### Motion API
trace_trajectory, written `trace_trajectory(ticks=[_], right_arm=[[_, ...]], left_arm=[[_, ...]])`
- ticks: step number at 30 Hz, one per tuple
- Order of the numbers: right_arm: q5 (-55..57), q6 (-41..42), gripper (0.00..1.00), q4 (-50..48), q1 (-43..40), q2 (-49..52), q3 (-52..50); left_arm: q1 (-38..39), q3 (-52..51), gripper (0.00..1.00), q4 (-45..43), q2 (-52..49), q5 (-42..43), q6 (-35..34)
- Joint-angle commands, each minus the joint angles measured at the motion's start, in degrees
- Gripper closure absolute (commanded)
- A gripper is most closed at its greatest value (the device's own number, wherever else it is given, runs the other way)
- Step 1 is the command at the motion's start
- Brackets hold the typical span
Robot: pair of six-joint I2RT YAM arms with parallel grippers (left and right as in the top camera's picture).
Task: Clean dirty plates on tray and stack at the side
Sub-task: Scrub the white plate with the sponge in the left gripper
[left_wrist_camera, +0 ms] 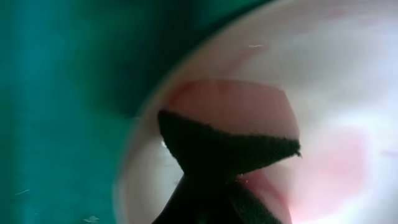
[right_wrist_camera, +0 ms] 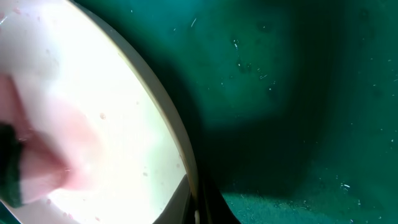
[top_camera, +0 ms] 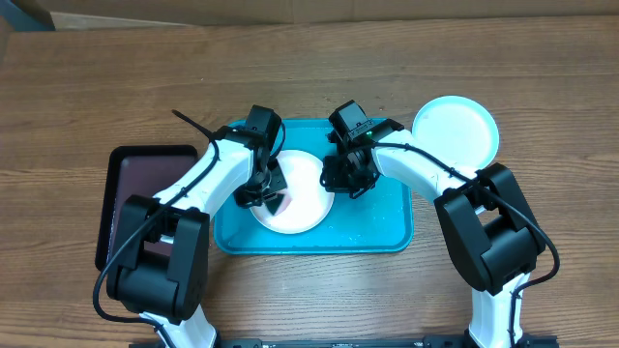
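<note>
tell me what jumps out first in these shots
A white plate sits in the teal tray at table centre, both arms bent over it. The left gripper presses a pink sponge onto it. A light blue plate lies on the table beyond the tray's right corner.

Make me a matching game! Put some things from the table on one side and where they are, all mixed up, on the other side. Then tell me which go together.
Things:
1. white plate
2. light blue plate
3. dark tray
4. sponge

Places:
A. on the bare table, right of the teal tray
B. on the white plate, under the left gripper
C. inside the teal tray
D. on the table, left of the teal tray

Pairs: 1-C, 2-A, 3-D, 4-B
</note>
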State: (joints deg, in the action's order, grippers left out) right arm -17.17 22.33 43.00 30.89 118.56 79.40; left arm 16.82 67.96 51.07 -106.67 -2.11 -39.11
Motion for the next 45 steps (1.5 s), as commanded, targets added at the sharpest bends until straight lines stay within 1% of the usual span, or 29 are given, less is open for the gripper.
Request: trace_trajectory(ticks=[1,4,7,9,11,13,14,15,17,23,29,31,37,42,45], right_arm=[[4.3,0.4,0.96,0.8,0.2,0.7,-1.4],[4.3,0.4,0.96,0.8,0.2,0.7,-1.4],[4.5,0.4,0.96,0.8,0.2,0.7,-1.4],[4.5,0.4,0.96,0.8,0.2,0.7,-1.4],[4.5,0.4,0.96,0.7,0.2,0.7,-1.4],[4.5,0.4,0.96,0.7,0.2,0.7,-1.4],[4.5,0.4,0.96,0.7,0.2,0.7,-1.4],[4.5,0.4,0.96,0.7,0.2,0.7,-1.4],[4.5,0.4,0.96,0.7,0.2,0.7,-1.4],[4.5,0.4,0.96,0.5,0.2,0.7,-1.4],[4.5,0.4,0.96,0.6,0.2,0.7,-1.4],[4.5,0.4,0.96,0.6,0.2,0.7,-1.4],[4.5,0.4,0.96,0.6,0.2,0.7,-1.4],[5.3,0.5,0.96,0.7,0.2,0.7,-1.4],[6.0,0.5,0.96,0.9,0.2,0.7,-1.4]], left_arm=[[-1.5,0.8,0.96,4.1,-2.1,-15.3,-1.2],[-1.9,5.0,0.96,8.1,-2.1,-17.2,-1.2],[-1.9,10.8,0.96,11.7,-2.1,-15.7,-1.1],[-1.8,14.6,0.96,12.7,-2.1,-11.5,0.7],[-1.8,17.4,0.96,12.0,-2.1,-4.3,3.7],[-1.8,18.2,0.96,9.8,-2.1,3.5,6.8],[-1.8,18.2,0.96,8.5,-2.1,7.6,7.8],[-1.8,18.0,0.96,7.7,-2.3,10.0,7.8],[-1.7,17.5,0.96,6.5,-2.7,12.7,7.8],[-0.3,13.8,0.96,2.1,-4.7,15.8,7.8],[0.6,13.3,0.96,2.5,-10.6,15.4,7.8],[0.4,13.3,0.96,3.5,-12.4,13.3,7.8],[-1.3,13.4,0.96,9.7,-13.2,0.0,7.5],[-4.4,15.4,0.96,18.0,-11.9,-11.1,1.2],[-5.7,17.6,0.96,21.0,-10.0,-14.7,0.7]])
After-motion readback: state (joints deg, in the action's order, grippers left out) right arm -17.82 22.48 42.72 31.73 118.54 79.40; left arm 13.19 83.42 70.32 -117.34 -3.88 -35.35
